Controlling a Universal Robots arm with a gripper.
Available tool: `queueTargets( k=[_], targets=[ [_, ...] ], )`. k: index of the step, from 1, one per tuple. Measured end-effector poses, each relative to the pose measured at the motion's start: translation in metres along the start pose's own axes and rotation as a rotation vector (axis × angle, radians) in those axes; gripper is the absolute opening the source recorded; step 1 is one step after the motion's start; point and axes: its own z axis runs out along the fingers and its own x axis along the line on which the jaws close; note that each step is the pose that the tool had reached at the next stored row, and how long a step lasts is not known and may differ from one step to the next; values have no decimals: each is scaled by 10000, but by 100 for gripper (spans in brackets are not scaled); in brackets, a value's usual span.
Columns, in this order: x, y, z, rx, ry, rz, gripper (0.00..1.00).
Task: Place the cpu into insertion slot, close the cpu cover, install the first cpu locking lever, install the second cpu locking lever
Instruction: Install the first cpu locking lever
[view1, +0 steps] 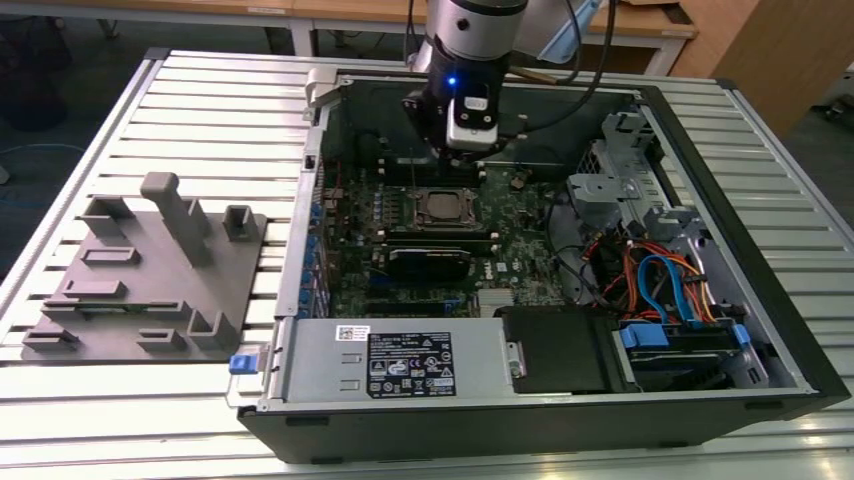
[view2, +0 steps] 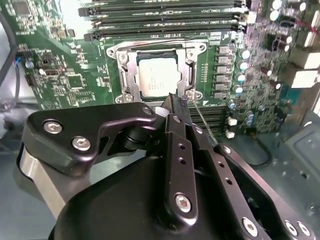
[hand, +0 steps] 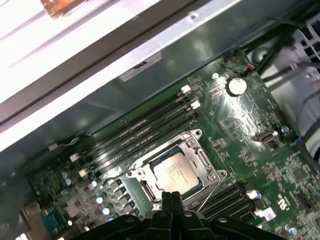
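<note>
Your exterior view shows the gripper (view1: 467, 150) hanging inside the open computer case (view1: 754, 250) on the slatted worktop (view1: 200, 110). Both wrist views show you the square cpu (view2: 156, 76) lying flat in the insertion slot (view2: 116, 49), framed by the lowered cpu cover (view2: 189, 75). The gripper's fingers are pressed together, holding nothing you can make out.

Slatted metal table (view1: 214, 100) carries open computer case (view1: 534, 430), grey fixture block (view1: 134, 290).

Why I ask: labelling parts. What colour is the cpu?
Pale silver cpu, best in second wrist view.
</note>
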Motion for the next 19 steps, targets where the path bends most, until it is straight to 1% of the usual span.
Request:
queueTargets(
  k=[5,8,10,15,16,19],
  targets=[
    [0,0,3,40,4,-787,11],
    [-1,0,5,52,-11,-1231,11],
    [-1,0,7,31,-62,-1414,11],
    [-1,0,11,-40,-232,-1848,11],
    [-1,0,12,-42,-246,-1950,11],
    [-1,0,15,-28,-245,-2398,11]
  ],
)
